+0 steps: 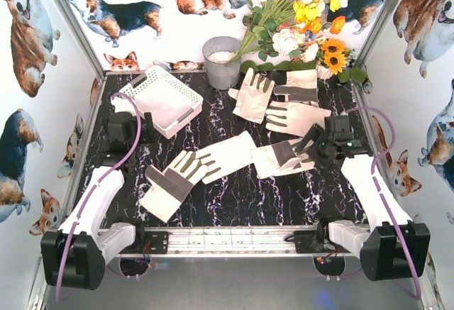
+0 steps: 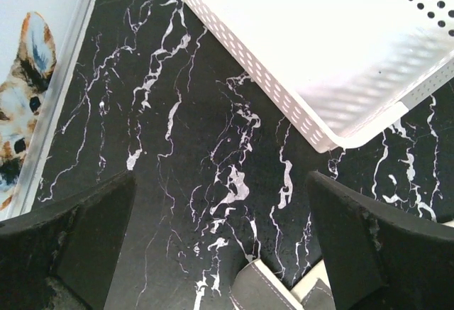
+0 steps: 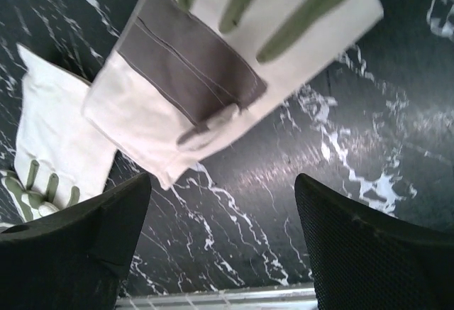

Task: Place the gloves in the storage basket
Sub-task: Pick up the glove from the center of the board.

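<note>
The gloves (image 1: pixel 252 96) all lie flat on the table (image 1: pixel 234 203), and none is in the storage basket (image 1: pixel 186 118) yet. Three cluster in the upper right of the top view and three more are strung across the middle. The basket sits empty toward the upper left, at an angle to the table edge, its open top free for a drop from above.

My right end effector (image 3: pixel 223 246) hangs with its jaws spread wide and nothing in them. It is just short of the middle-right glove (image 3: pixel 191 69), whose grey palm patch fills the upper centre of the wrist view. I judge this my first pick, since it lies closest.

My left end effector (image 2: pixel 227 253) is equally wide and empty. It is parked beside the basket's near corner, with the tip of another glove (image 2: pixel 269 292) at the bottom edge. A grey bucket (image 1: pixel 221 62) and flowers (image 1: pixel 298 12) stand behind.
</note>
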